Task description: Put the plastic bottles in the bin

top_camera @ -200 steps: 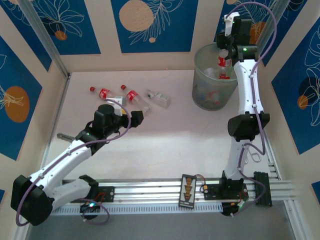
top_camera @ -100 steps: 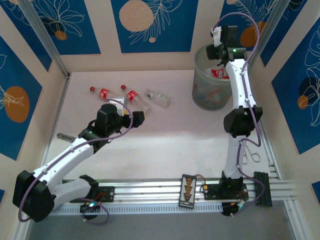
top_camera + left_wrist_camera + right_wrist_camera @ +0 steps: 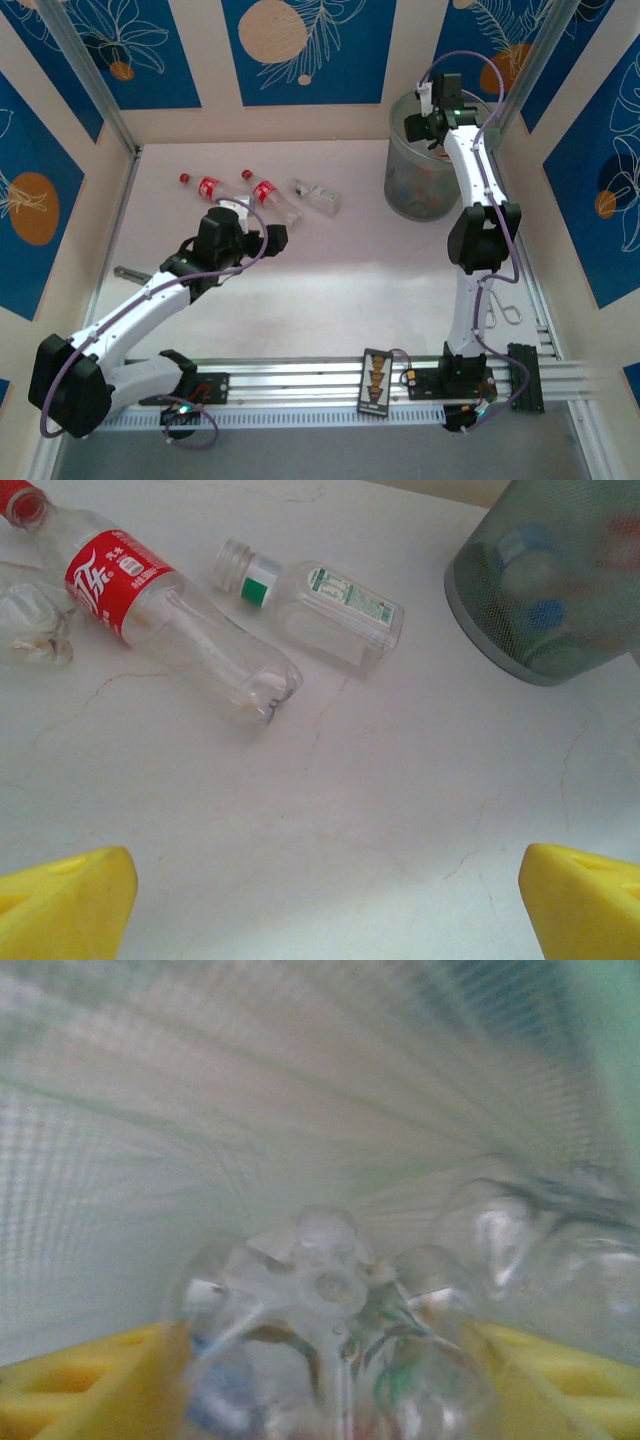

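clear red-labelled bottle [image 3: 170, 620] lies sideways; translucent grey-green bin [image 3: 478, 615] holds more bottles

— How many bottles lie loose on the counter?
— Three: a first red-capped bottle [image 3: 207, 186], a second red-capped bottle [image 3: 266, 191], and one green-labelled bottle [image 3: 318, 196] with a pale cap.
— And bins?
— One bin [image 3: 412, 185]. The binned bottles [image 3: 545, 615] are several, but I cannot count them exactly through the wall.
— Arms?
— Two, the left arm [image 3: 150, 295] and the right arm [image 3: 478, 190].
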### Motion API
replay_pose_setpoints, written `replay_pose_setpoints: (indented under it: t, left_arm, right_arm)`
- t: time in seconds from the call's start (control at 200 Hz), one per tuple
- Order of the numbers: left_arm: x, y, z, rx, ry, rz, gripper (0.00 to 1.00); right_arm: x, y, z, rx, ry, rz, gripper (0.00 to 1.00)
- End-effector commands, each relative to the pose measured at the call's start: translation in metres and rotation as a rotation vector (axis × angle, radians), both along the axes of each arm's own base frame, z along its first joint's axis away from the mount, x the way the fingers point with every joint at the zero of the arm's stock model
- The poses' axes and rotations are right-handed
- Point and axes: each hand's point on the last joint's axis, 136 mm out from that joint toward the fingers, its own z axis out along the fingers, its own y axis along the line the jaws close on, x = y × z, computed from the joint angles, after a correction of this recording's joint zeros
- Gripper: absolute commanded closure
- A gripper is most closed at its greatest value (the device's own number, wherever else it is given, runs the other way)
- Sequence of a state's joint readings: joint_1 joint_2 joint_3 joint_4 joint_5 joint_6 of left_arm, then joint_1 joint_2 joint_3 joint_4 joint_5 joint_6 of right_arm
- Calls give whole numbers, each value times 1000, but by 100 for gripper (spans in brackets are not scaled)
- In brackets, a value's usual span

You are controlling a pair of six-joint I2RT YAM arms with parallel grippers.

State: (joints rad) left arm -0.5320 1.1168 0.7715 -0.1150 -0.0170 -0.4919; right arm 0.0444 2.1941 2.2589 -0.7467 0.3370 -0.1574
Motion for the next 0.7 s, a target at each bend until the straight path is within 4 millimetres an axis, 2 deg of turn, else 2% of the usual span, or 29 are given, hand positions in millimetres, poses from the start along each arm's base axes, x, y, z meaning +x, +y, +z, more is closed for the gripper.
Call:
replay_pose_setpoints:
  t: [0.0, 0.185, 0.45, 0.695]
  left_arm:
    - [5, 7, 3, 9, 2, 36, 2]
    - [5, 10, 0, 8, 15, 51, 1]
    - [5, 13, -7, 10, 39, 66, 1]
    - [7, 19, -16, 15, 78, 106, 1]
  right_arm:
    - [-1, -4, 18, 33, -52, -21, 24]
    - [-4, -4, 40, 46, -80, -19, 17]
    - [-16, -1, 89, 68, -149, -2, 15]
    - [-32, -2, 124, 101, -211, -15, 14]
